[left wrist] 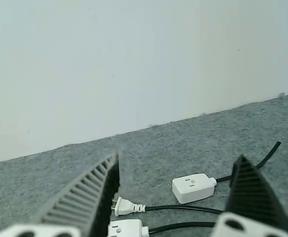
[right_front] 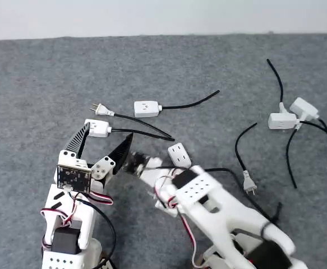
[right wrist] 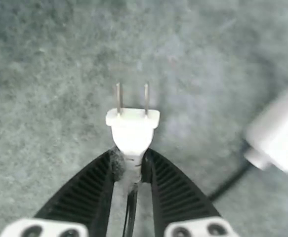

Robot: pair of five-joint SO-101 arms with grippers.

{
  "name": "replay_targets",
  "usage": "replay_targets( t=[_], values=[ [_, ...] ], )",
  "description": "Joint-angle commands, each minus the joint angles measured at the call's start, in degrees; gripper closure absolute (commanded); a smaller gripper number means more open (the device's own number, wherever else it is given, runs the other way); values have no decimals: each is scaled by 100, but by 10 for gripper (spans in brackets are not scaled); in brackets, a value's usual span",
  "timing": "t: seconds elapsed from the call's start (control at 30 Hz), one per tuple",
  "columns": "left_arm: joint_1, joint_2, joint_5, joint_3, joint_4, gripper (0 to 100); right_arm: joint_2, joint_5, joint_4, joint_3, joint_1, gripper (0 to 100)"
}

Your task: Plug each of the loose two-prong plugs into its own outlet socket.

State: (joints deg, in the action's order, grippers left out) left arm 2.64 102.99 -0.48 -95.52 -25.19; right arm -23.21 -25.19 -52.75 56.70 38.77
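1. Your right gripper (right wrist: 131, 157) is pinched tight on the neck of the held plug (right wrist: 132, 123). Both prongs stick straight out past the fingertips, so the plug's long axis runs in line with the gripper.
2. Right beside that arm the near socket (right_front: 178, 154) lies slots-up on the grey carpet (right_front: 34, 84). On the arm's other side there's a loose plug (right_front: 249, 182), prongs pointing back toward you.
3. Here's the bit that matters. From above, the prongs aim toward your left arm, not at the near socket, which sits off to the gripper's side.
4. Your left gripper (right_front: 108, 133) is spread wide, with the left socket (right_front: 97, 128) in the gap, close against one jaw. I can't tell if it's touching. That socket lies lengthwise across the table, farther out and to the left of the held plug, with its cord trailing back toward the right arm. My guess is that's the target. Left arm is nearer the socket, right arm brings the plug.
5. A bit farther out is the far plug (right_front: 100, 109), with the far socket (right_front: 147, 108) near it, slots up.
6. Way off right sit the corner socket (right_front: 281, 120) and the last socket (right_front: 303, 106), touching or nearly so. Something like a plug seems seated there, but I can't be sure.
7. Count: five sockets and three free plugs, one of them held and two loose.
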Motion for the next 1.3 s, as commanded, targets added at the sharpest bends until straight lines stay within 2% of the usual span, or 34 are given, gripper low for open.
replay_targets(
  t=[0.0, 0.23, 0.37, 0.8, 1.27],
  values=[
    [35, 9, -70, 154, 141, 651, -1121, -88, -541, -26, -251, 991],
    [35, 9, -62, 163, 132, 651, -2897, -281, -1552, -44, -268, 991],
    [114, 9, -53, 163, 114, 651, -3371, -273, -2070, -352, -286, 991],
    [1178, 18, -325, 426, -932, 651, -2985, -246, -2352, -1433, -286, 991],
    [1231, 18, -334, 848, -1459, 651, -2141, -79, -2264, -2171, -286, 991]
  ],
)
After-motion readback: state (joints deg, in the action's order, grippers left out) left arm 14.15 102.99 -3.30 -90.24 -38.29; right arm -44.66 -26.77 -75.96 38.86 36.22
